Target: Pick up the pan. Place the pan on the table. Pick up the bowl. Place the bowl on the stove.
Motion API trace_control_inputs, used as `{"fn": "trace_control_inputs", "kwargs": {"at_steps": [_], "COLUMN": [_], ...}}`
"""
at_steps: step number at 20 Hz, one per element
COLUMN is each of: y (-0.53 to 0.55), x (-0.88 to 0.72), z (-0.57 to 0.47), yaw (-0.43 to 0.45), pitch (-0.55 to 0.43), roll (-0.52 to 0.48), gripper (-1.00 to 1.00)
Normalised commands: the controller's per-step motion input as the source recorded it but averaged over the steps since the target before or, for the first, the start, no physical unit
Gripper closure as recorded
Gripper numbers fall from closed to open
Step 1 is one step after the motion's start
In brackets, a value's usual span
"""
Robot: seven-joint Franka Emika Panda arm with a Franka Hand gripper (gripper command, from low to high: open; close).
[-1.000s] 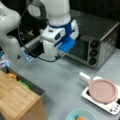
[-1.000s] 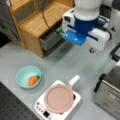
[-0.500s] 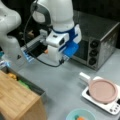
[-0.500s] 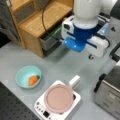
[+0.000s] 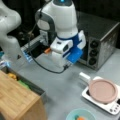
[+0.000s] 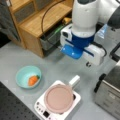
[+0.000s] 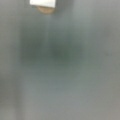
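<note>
The pinkish-brown pan (image 5: 103, 90) (image 6: 59, 98) sits on the white stove (image 5: 110, 108) (image 6: 41, 110), its short white handle (image 5: 84, 76) (image 6: 74, 81) pointing toward the arm. The teal bowl (image 6: 27, 76) (image 5: 80, 117) holds an orange piece and rests on the grey table (image 5: 62, 87) (image 6: 15, 57), at a front view's left of the stove. My gripper (image 5: 62, 66) (image 6: 75, 53) hangs over the table, above and apart from the pan's handle, its fingers hidden under the hand. In the wrist view the handle (image 7: 42, 3) and its rounded tan tip show at the top edge.
A silver toaster oven (image 5: 100, 45) (image 6: 110, 92) stands behind the stove. A wooden block and shelf (image 5: 17, 100) (image 6: 42, 20) take up one side, with a dark tray of items (image 6: 53, 35) beside them. A black cable (image 5: 45, 67) hangs from the wrist.
The arm has moved steadily closer to the stove and the pan's handle. Pan and bowl have not moved.
</note>
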Motion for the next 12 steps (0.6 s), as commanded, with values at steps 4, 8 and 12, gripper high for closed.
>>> {"fn": "trace_control_inputs", "kwargs": {"at_steps": [4,8,12], "y": [0.15,0.13,0.11], "x": [0.53,0.44,0.34], "z": [0.06,0.11,0.04], "yaw": [-0.142,-0.114,-0.12], "pitch": [0.105,0.137,0.126], "roll": [0.046,0.029,0.018], "gripper": [-1.0,-1.0,-1.0]}}
